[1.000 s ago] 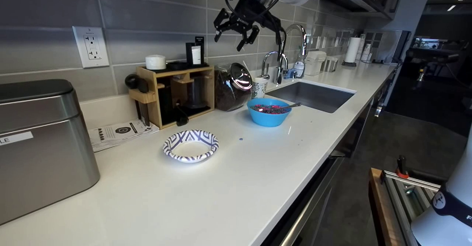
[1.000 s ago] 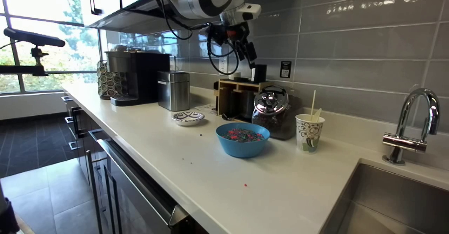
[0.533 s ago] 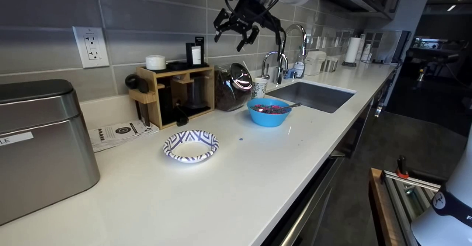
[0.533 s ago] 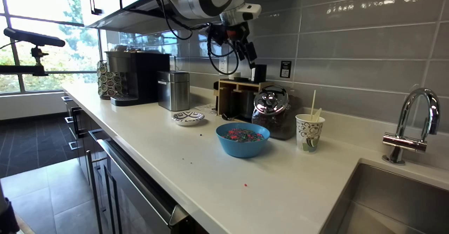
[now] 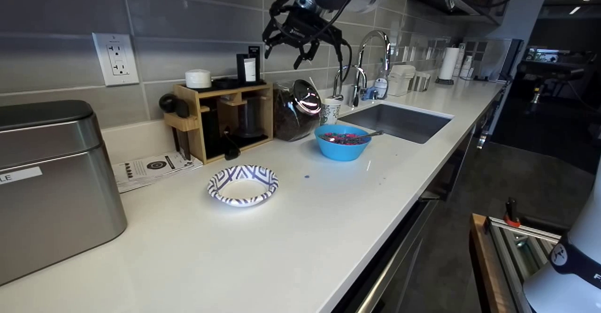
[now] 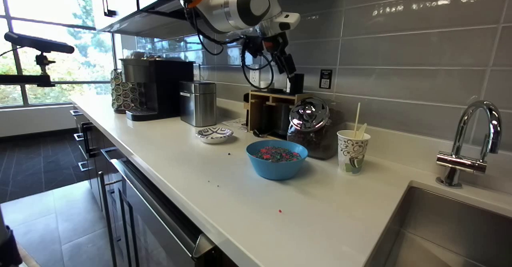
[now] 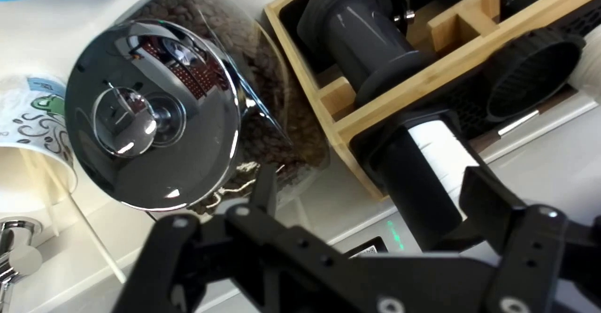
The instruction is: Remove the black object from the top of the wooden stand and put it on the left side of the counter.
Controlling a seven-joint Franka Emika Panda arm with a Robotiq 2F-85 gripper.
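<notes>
Black canister (image 5: pixel 247 69) is standing on the wooden rack (image 5: pixel 189 98); lifting it and placing it leftward on the counter (image 5: pixel 225 256) are seemingly both waiting; the claw (image 5: pixel 282 58) is hanging nearby, spread wide, holding nothing; the jar (image 5: pixel 291 116) is holding beans (image 7: pixel 235 36), the cup (image 5: pixel 330 112) sticks (image 6: pixel 357 117), the blue bowl (image 5: pixel 342 152) colourful bits (image 6: pixel 277 154)

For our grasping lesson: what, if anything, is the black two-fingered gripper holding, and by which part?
Nothing is held: the gripper is open, and the upright black cylinder with a white label rests on the brown wooden stand.

Kitchen: counter (image 6: pixel 228 171) with sink (image 6: pixel 452 227), faucet (image 6: pixel 460 163), coffee machine (image 6: pixel 170 87).
</notes>
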